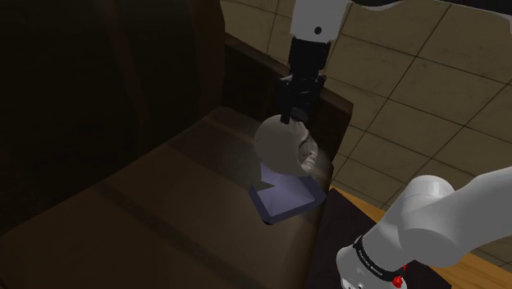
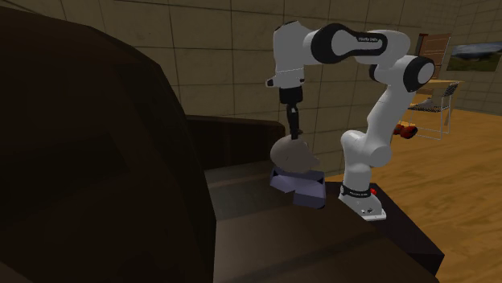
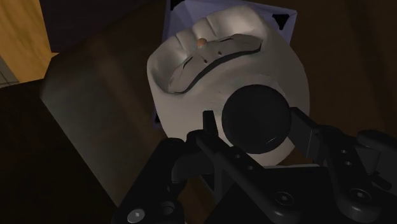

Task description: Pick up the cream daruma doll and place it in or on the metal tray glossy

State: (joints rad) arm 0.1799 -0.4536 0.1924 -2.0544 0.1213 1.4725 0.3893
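The black gripper [image 1: 292,117] is pointing straight down from the white arm [image 2: 378,104]; its fingers are standing close together and pinching the crown of the cream daruma doll [image 1: 283,146], so the doll is being held between them. The doll is sitting upright directly over the tray [image 1: 283,205], very low above it; whether its base is touching the tray floor I cannot tell. In the wrist view the doll's face is showing beyond the fingers, with dark curved lines and a small orange spot on its pale surface, and two corners of the tray are peeking out behind it. The tray is looking bluish grey, square and shallow; it is lying on the flat top of a dark brown sofa [image 1: 148,213], near the edge closest to the stand [image 2: 402,233]. In the second exterior view a tan tiled wall [image 2: 225,48] is running behind the arm; a wooden floor [image 2: 467,185] is spreading out toward that view's right, and a framed picture [image 2: 475,56] is hanging above it.
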